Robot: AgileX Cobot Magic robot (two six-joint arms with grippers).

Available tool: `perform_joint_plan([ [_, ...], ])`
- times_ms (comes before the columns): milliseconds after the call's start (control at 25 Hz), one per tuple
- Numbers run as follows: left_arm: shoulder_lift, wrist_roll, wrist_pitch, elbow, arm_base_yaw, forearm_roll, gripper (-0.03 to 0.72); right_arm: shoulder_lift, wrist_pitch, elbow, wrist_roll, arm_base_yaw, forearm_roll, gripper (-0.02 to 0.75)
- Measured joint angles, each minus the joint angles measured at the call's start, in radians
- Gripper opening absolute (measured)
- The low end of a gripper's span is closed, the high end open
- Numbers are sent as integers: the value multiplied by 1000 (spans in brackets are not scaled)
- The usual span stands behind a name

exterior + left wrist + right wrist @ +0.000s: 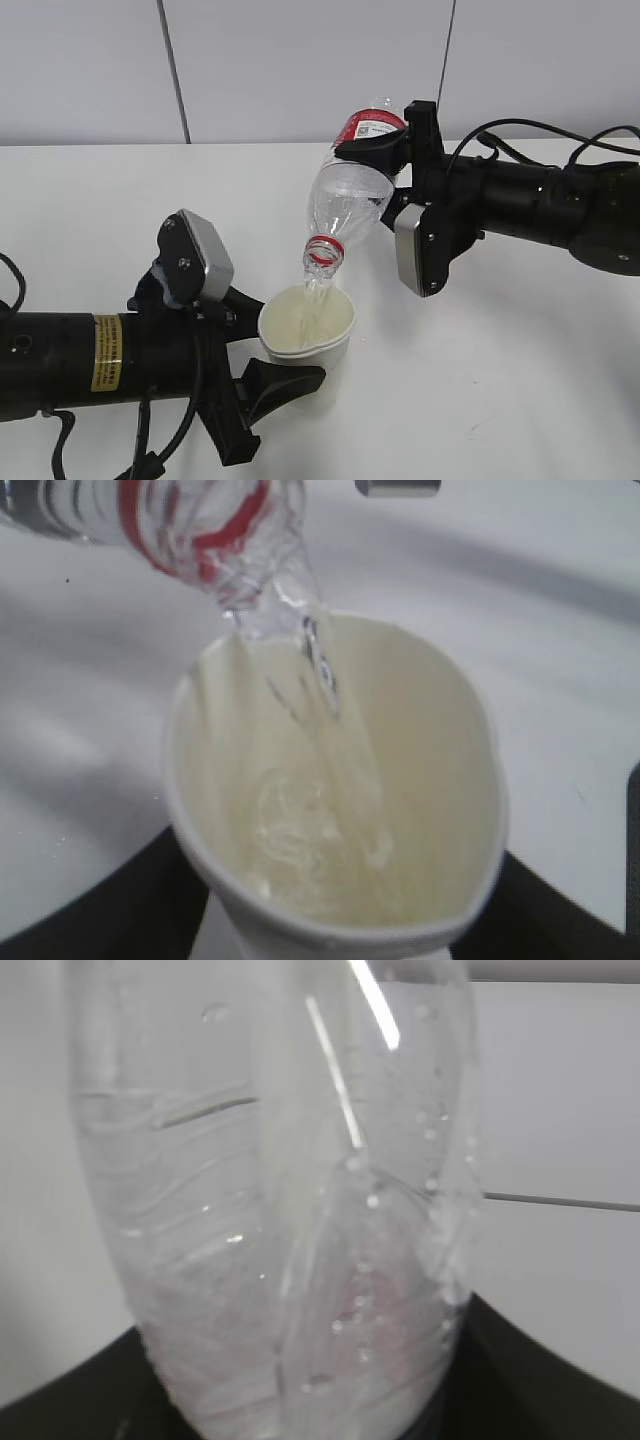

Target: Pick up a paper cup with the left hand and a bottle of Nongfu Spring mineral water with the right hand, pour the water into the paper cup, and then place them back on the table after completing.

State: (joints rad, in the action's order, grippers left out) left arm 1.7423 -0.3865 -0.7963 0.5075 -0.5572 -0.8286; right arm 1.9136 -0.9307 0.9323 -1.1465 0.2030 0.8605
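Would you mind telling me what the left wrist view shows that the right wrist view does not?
Only the left wrist view shows the paper cup from above, with the water streaming in from the red-ringed bottle neck. Only the right wrist view shows the bottle's clear body close up, beaded with droplets. Both show the bottle and the table.

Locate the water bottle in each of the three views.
Exterior view: bottle upper centre, tipped neck-down over the paper cup.
Left wrist view: only its red-ringed neck, top left.
Right wrist view: its clear body fills the frame.
Shared landmark: the white table.
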Motion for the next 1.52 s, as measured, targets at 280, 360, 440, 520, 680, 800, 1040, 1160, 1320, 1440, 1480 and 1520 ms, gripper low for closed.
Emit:
perform_joint_plan([
  [280, 0, 0, 3, 0, 0, 0, 432, 0, -6, 2, -10, 0, -13, 400],
  [360, 0, 0, 5, 0, 0, 0, 432, 0, -6, 2, -10, 0, -13, 399],
  [440, 0, 0, 5, 0, 0, 0, 432, 0, -6, 2, -12, 0, -13, 399],
  [520, 0, 0, 5, 0, 0, 0, 432, 0, -6, 2, -12, 0, -13, 399],
  [680, 0, 0, 6, 0, 0, -1, 432, 0, -6, 2, -12, 0, -17, 399],
  [800, 0, 0, 1, 0, 0, -1, 432, 0, -8, 2, -9, 0, -17, 399],
  [1040, 0, 41, -34, 0, 0, 62, 432, 0, -15, -18, 318, 0, -17, 399],
  [1160, 0, 102, -34, 0, 0, 147, 432, 0, -16, -21, 691, 0, -19, 399],
  [1320, 1, 214, -34, 0, 0, 303, 432, 0, -18, -21, 1093, 0, -80, 398],
  [1440, 4, 305, -59, 0, 0, 450, 432, 0, -19, -21, 1299, 0, -117, 398],
  [1480, 7, 324, -77, 0, 0, 498, 432, 0, -19, -21, 1354, 0, -119, 398],
  [1520, 10, 336, -95, 0, 0, 537, 432, 0, -19, -21, 1401, 0, -121, 398],
])
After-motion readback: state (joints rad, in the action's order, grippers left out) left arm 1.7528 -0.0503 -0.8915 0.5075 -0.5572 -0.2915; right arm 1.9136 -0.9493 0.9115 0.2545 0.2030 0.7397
